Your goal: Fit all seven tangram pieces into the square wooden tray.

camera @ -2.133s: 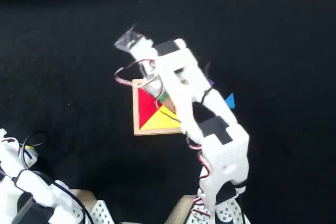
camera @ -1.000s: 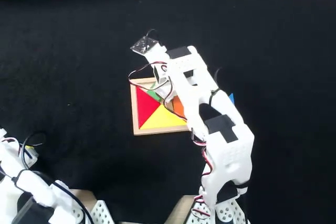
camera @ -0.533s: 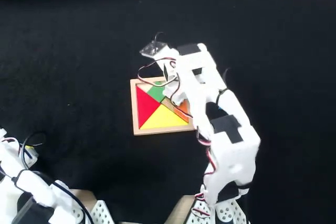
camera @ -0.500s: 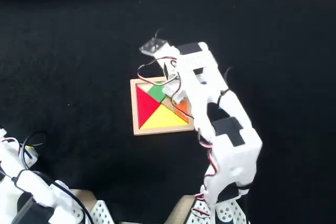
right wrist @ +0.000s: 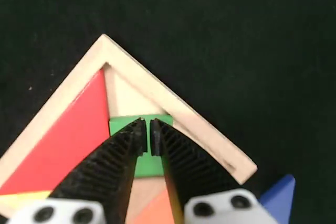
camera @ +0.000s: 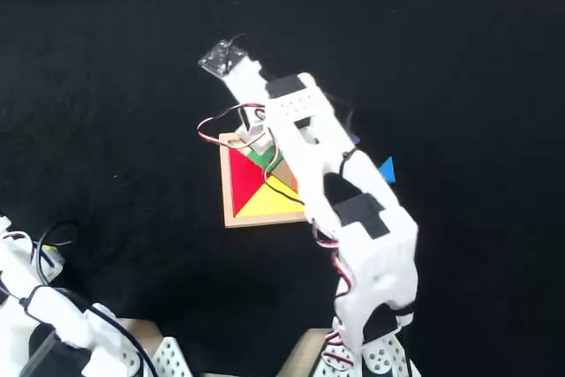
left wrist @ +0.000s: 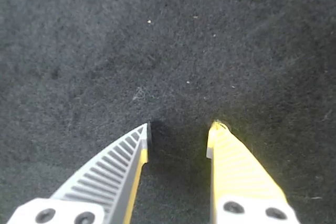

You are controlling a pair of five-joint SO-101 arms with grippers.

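A: From above, where's the tray?

B: The square wooden tray [camera: 228,184] lies mid-frame on the black tabletop [camera: 106,130]. A red triangle [camera: 244,179] fills its left side and a yellow triangle [camera: 267,206] its lower edge. A green piece [camera: 262,158] sits near the top. The right arm [camera: 353,218] crosses its right side. A blue triangle [camera: 386,169] lies outside, right of that arm.

A: The left wrist camera?

B: The left tool [left wrist: 178,132] is partly open, released, holding nothing, over bare black cloth.

A: And the right wrist camera?

B: The right tool [right wrist: 146,129] is clenched, its tips nearly together, over the green piece [right wrist: 147,165] near a tray corner. Bare wood floor shows between that piece and the rim [right wrist: 173,103]. The red triangle [right wrist: 68,135] lies beside the green. An orange piece [right wrist: 157,208] sits under the tool, and the blue triangle [right wrist: 278,192] lies beyond the rim.
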